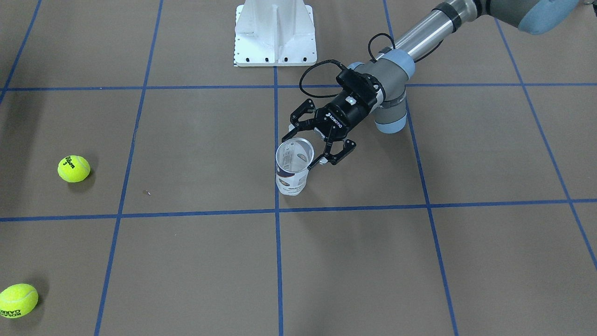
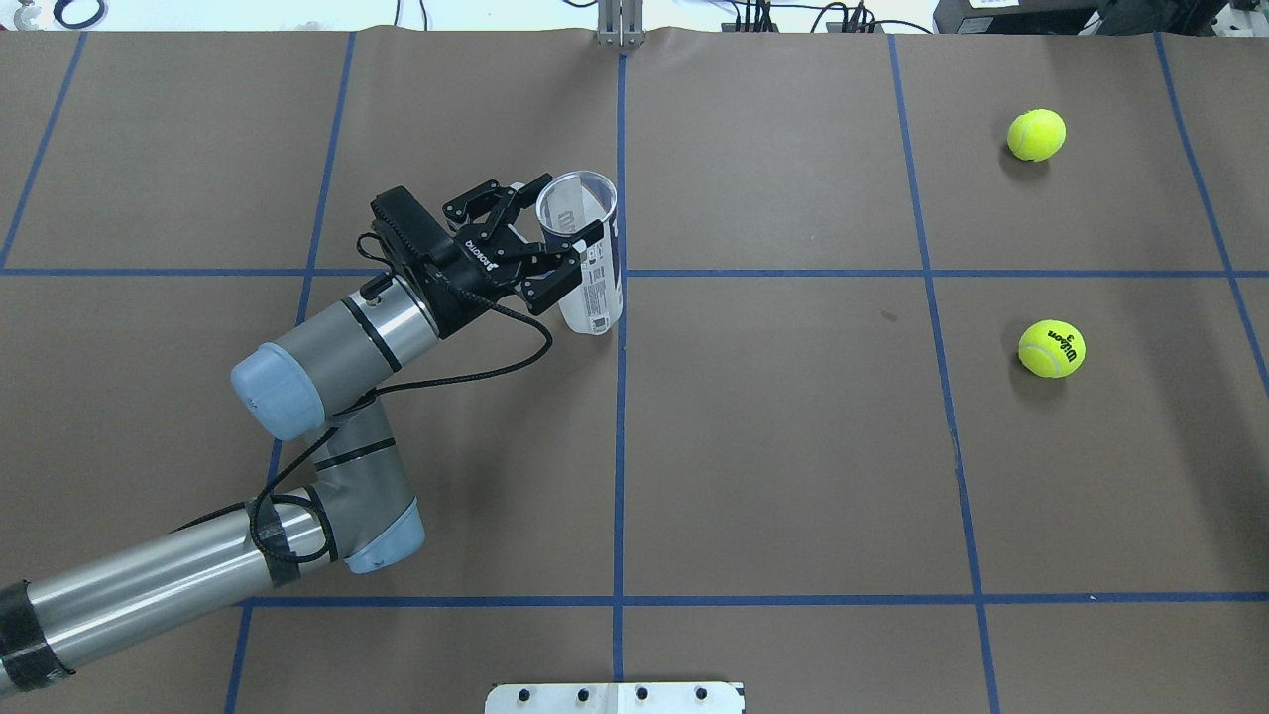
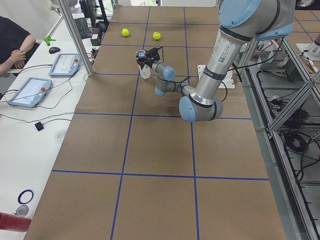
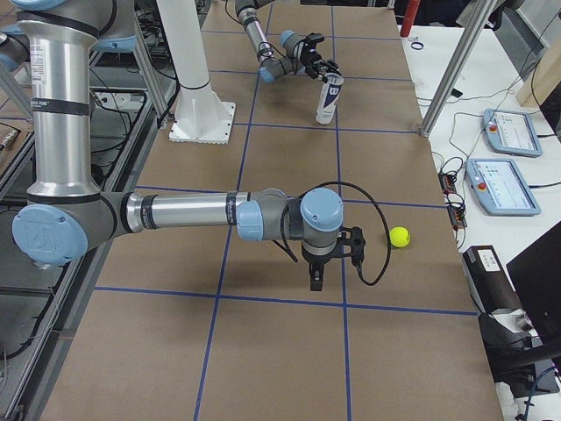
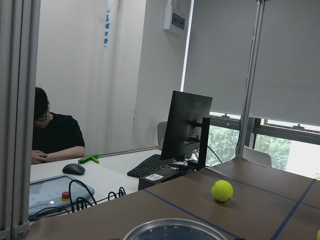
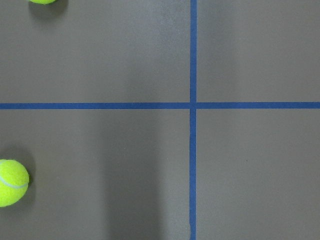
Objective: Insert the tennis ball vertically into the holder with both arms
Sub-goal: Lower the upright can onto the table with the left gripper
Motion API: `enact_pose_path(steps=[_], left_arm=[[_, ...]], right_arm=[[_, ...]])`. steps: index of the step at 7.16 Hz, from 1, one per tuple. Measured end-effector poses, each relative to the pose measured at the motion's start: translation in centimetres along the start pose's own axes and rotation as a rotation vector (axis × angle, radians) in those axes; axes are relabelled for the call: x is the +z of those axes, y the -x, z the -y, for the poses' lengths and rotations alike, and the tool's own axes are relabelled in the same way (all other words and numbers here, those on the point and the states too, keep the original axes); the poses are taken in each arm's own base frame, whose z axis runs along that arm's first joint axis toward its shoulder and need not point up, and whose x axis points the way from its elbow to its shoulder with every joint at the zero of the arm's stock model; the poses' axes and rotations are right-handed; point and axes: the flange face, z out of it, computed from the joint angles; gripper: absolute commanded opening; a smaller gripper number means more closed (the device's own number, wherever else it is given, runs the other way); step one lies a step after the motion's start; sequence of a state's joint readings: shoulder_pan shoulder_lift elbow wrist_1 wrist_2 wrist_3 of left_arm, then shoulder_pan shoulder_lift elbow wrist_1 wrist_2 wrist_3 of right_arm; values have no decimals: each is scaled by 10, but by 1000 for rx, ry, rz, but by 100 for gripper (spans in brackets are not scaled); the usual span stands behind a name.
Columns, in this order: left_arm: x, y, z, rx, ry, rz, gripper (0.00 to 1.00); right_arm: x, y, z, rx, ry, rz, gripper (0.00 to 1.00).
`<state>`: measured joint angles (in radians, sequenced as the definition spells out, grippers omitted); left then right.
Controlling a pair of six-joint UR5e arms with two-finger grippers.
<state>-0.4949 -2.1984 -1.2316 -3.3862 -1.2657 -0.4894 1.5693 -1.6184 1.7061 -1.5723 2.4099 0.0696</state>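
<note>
The holder (image 1: 292,175), a clear can with a white and navy label, stands upright with its mouth open near the table's middle; it also shows in the overhead view (image 2: 593,293). My left gripper (image 1: 299,151) reaches in from the side, its two fingers flanking the can just below the rim and touching it (image 2: 570,212). Two yellow tennis balls (image 2: 1052,348) (image 2: 1036,135) lie far off on my right side. My right gripper (image 4: 337,263) hangs point-down over bare table near one ball (image 4: 400,236); it is open.
The white pedestal base (image 1: 275,32) stands behind the can. Blue tape lines grid the brown table. The right wrist view shows two balls on its left side. A seated person and tablets (image 3: 30,90) are beyond the far table edge.
</note>
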Motion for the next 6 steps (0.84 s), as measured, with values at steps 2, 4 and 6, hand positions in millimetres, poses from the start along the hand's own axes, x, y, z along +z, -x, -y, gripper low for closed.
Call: enact_pose_path(steps=[2,4,6], left_arm=[[-1,-2,-4,-3,2,0,44],[0,-3,-4,-4,1,-1,57],[0,-4,-5,-6,3,-2,74]], right_arm=[[0,0,0,1,0,0,99],[0,0,0,1,0,0,99],[1,-1,0,1,2,-1,99]])
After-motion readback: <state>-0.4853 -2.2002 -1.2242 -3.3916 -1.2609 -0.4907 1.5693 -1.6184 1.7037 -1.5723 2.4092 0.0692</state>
